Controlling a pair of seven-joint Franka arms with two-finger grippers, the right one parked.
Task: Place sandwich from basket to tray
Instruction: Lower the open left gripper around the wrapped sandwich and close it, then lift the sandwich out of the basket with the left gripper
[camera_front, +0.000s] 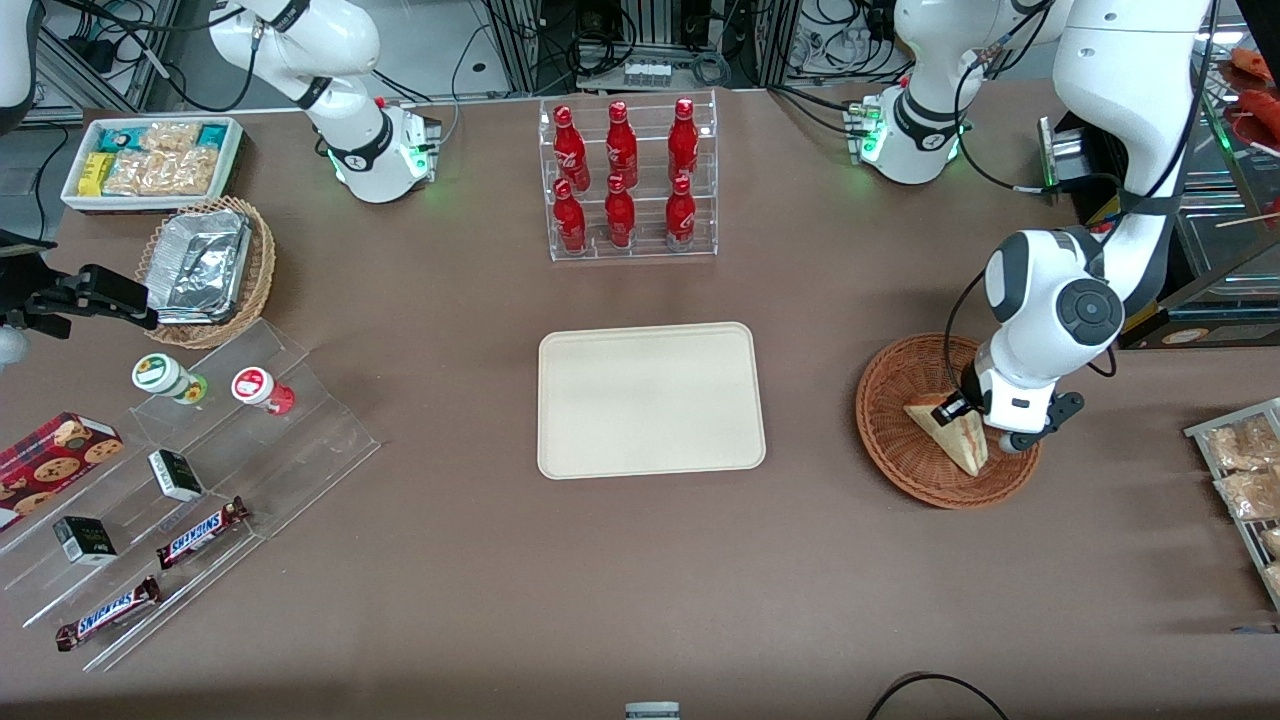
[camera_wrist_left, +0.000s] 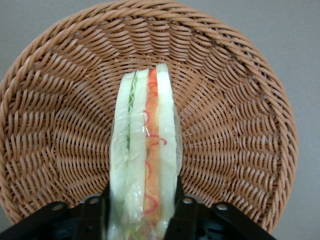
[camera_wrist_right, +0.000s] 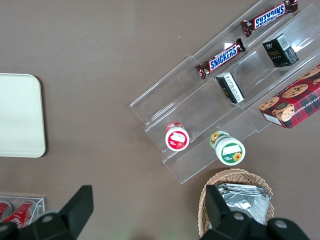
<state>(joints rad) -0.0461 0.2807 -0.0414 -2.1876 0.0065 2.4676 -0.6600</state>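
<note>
While the left arm is reaching down into the basket (camera_front: 890, 440), its gripper (camera_wrist_left: 142, 212) is sitting low inside, with the fingers (camera_wrist_left: 182, 210) closed in on both flat faces of the sandwich (camera_wrist_left: 145, 155), so it's pinched tight between them. That sandwich is standing on edge in the basket, orange-red and green filling showing along the edge facing the wrist camera. From the front, the wedge (camera_front: 950, 432) is lying at about the basket's middle, touching the weave. Over toward the parked arm's end, the tray (camera_front: 650, 400) is sitting flat on the desk (camera_front: 640, 600), well apart from the basket, nothing on it. Farther from the front camera, at the tray's 12 o'clock, a clear rack of red bottles (camera_front: 625, 180) is standing.
</note>
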